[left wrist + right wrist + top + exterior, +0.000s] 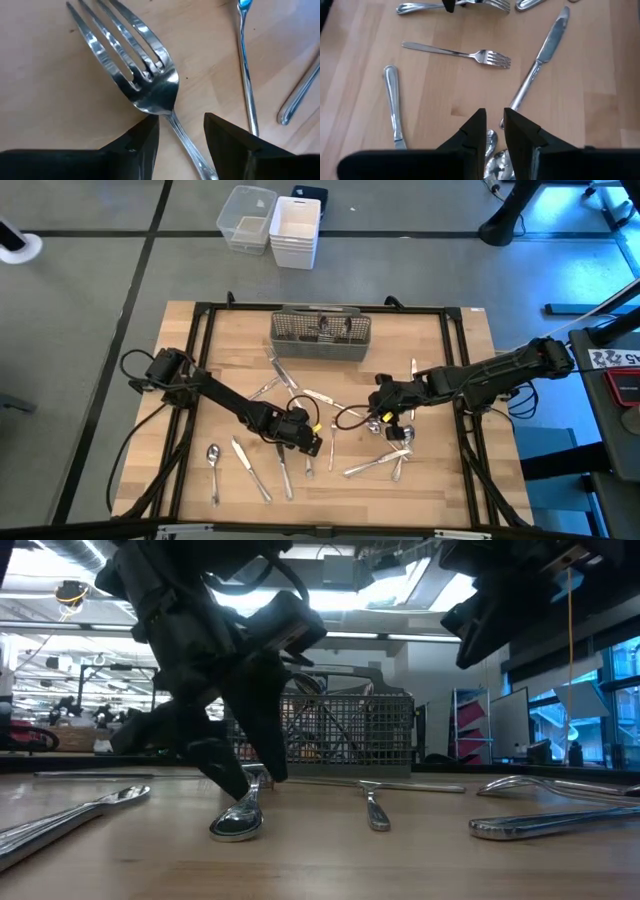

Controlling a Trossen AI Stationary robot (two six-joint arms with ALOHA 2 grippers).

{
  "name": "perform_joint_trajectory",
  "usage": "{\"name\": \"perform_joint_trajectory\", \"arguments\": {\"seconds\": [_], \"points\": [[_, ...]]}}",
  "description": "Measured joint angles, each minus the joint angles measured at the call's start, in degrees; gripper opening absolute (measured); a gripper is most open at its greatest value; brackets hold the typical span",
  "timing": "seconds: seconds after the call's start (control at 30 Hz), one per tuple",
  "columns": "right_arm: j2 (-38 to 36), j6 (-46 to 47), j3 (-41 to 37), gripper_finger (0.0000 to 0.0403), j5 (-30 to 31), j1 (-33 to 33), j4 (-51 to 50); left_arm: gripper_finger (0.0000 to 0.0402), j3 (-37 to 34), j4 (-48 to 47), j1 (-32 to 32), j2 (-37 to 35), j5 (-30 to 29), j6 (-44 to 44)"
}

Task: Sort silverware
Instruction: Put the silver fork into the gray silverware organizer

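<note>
left claw low, right claw higher: left claw straddles a fork, released; right claw nearly clenched.

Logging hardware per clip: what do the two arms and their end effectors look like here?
Both arms are dark, nearly black, built of slim jointed segments with black cables looping off them. The left end effector and right end effector each end in two wedge-shaped matte black fingers. A thin yellow cable hangs by the right arm in the low view. No markings are readable.
</note>
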Motion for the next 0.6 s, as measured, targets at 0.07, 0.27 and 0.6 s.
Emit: {"name": "perform_joint_trajectory", "arguments": {"seconds": [0.07, 0.27, 0.6], "points": [[0.2, -0.3, 0.0, 0.0069, 0.2, 0.0, 0.0, 0.0132, 0.0, -0.1, 0.2, -0.2, 0.0, 2.0], [2.9, -7.5, 0.0, 0.0069, -0.1, 0.0, 4.2, 0.0048, -0.1, 0.5, 0.7, -0.1, -2.2, 7.4], [9.4, -25.0, 0.0, 0.0069, -1.8, 0.0, 15.9, 0.0004, -0.1, -0.2, 1.2, -2.0, -3.0, 13.8]]}}
